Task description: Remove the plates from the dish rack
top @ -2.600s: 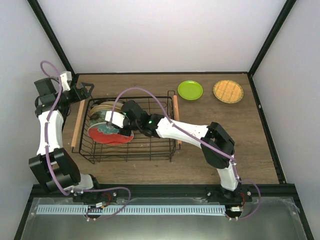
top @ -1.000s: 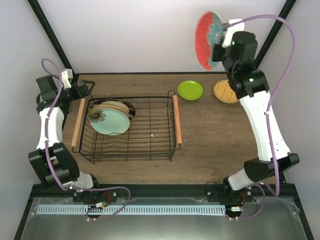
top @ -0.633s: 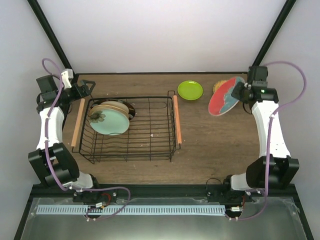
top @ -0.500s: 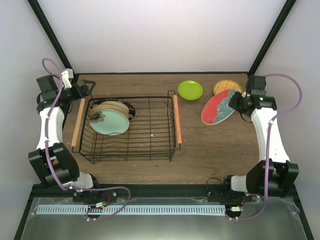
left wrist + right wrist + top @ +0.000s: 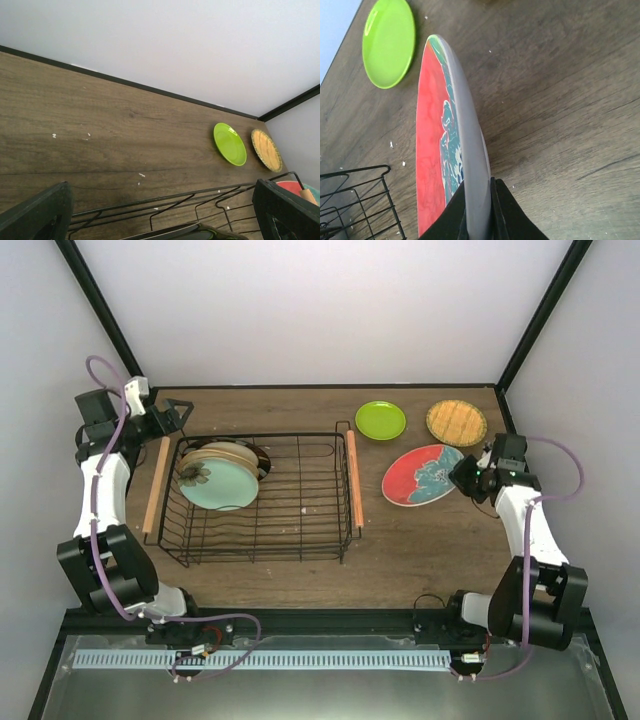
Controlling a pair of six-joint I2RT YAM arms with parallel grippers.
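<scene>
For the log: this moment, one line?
right fingers: shut on red plate | red plate: tilted, outside dish rack | left fingers: open

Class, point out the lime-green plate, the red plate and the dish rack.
lime-green plate (image 5: pixel 381 420), top view, its centre.
red plate (image 5: pixel 422 477), top view, its painted face.
dish rack (image 5: pixel 353 480), top view, right wooden handle.

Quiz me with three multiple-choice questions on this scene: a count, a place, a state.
1. Ungripped plates on the table: A one, B two, C four.
2. The lime-green plate lies: A in the rack, B in the left jaws, C beyond the red plate.
3. The right arm's jaws are: A shut on the red plate's rim, B open, C shut on a rack handle.
Answers: B, the lime-green plate and orange plate lie free; C, near the table's far edge; A, the wrist view shows the rim pinched.
</scene>
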